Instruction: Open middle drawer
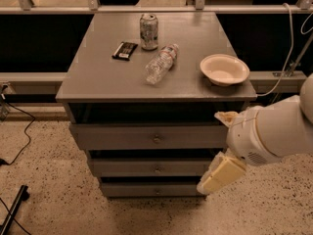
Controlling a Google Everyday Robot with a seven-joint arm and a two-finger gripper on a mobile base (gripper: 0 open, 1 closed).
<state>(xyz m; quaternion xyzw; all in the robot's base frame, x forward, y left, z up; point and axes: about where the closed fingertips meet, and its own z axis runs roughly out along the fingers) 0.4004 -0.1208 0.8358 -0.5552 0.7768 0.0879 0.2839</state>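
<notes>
Middle drawer (127, 168): grey painted wood with a long low front, second of three in the grey cabinet (98, 75). Judged rigid and fairly heavy, sliding straight out. Sole hold is the small round metal knob (157, 169), likely slippery. Cream gripper (221, 174) is seen near the drawer's right end, clear of the knob; it is open.

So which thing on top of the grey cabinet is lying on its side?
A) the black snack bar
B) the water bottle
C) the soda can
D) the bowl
B: the water bottle lies on its side, while the can stands upright and the bowl sits right way up. The hand is about level with the cabinet top, seen in front of the right end of the middle drawer.
</notes>
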